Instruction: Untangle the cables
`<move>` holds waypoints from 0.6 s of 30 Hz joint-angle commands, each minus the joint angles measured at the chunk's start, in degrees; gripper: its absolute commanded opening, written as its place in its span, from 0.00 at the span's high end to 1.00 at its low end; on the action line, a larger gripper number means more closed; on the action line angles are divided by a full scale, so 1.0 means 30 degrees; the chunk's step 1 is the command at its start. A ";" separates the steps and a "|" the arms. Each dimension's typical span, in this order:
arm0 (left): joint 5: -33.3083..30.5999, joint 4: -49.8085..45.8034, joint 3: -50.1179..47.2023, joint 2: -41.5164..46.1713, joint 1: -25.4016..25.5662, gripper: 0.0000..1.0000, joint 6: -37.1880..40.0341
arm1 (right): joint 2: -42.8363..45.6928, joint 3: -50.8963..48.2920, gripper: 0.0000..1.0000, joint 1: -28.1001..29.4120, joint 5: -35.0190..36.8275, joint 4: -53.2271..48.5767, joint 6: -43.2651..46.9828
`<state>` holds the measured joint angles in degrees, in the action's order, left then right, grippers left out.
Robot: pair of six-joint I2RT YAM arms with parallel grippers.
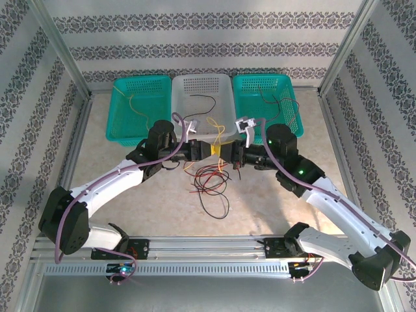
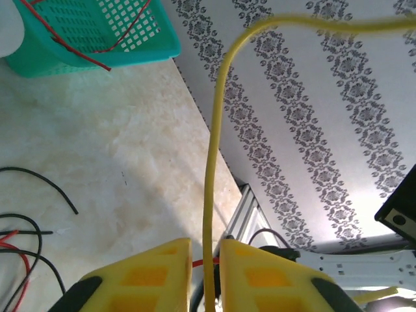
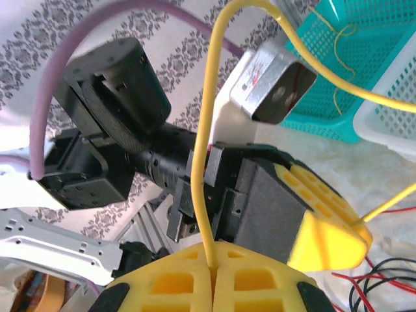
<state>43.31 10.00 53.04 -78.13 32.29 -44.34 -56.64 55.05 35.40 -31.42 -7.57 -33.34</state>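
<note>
Both arms are meeting nose to nose over the middle of the table [image 1: 130,188]. The left gripper [image 1: 213,151] is closing on the yellow cable [image 2: 211,162]. In its wrist view the two yellow fingers [image 2: 140,278] are sitting a hair apart, and the wire is running straight up out of the slit between them before bending away overhead.

The right gripper [image 3: 213,286] is clamping that same yellow cable. Its pads [image 3: 182,276] are pressing flush together, and the wire is climbing out of the seam and arching over the top. The two grippers are sitting just beside each other, fingertips almost touching. The yellow strand is looping up between them toward the white basket [image 1: 224,88] just beyond.

Right on the near side of both grippers, the red and black cables [image 1: 208,180] are lying on the table in a loose tangle, with one black loop trailing farthest toward the arm bases.

Beyond the left gripper, the left teal basket [image 1: 120,123] is holding a thin yellow wire [image 1: 133,104]. Beyond the right gripper, the right teal basket [image 1: 244,84] is holding a red and dark strand [image 1: 273,97]. A black wire [image 1: 205,99] is lying in the white one.
</note>
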 commanded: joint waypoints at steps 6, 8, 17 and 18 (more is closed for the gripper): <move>-0.6524 -0.1669 -0.0964 0.3012 0.0050 1.00 0.2868 | 0.1291 -0.1344 1.00 -0.2192 -0.2446 0.5043 -0.4717; -0.9811 -0.2581 -0.1350 0.3922 0.0050 1.00 0.3717 | 0.1571 -0.1581 1.00 -0.2821 -0.2928 0.6383 -0.6036; -2.0134 -0.4372 -0.3360 0.6786 0.0055 1.00 0.4736 | 0.1940 -0.0846 1.00 -0.4158 -0.4300 0.8330 -0.8868; -2.0549 -0.4423 -0.3376 0.6930 0.0050 1.00 0.4831 | 0.1840 -0.0848 1.00 -0.4153 -0.4498 0.8678 -0.9198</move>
<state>-6.31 0.10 43.55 -58.85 32.25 -32.69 -51.44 50.50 23.46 -42.15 11.97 -56.90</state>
